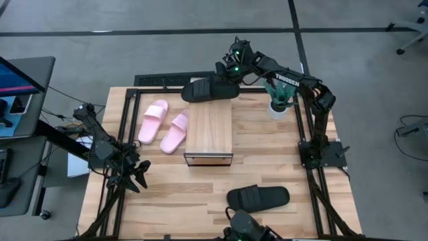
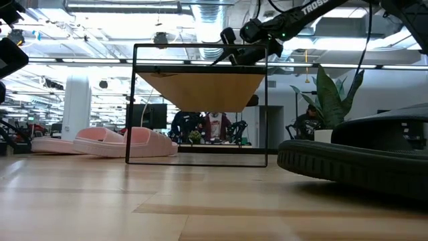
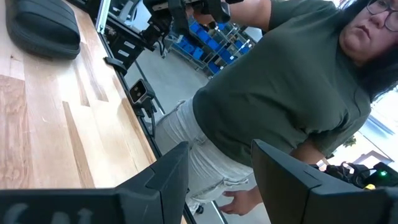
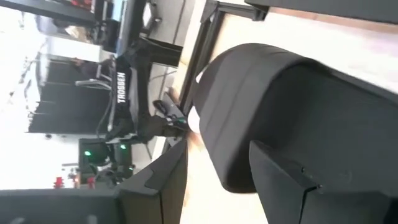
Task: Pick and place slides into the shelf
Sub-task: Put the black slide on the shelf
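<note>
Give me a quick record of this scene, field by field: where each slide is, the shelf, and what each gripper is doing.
shelf: low wood-topped rack mid-table, one black slide on top
black slide 1: at the shelf's far end, right gripper at its strap
black slide 2: flat on the table near the front edge, untouched
pink slides: pair side by side on the table left of the shelf
left gripper: open, waiting over the table's left front part, holding nothing
plant: small pot right of the shelf
person: in a green shirt beside the table
</note>
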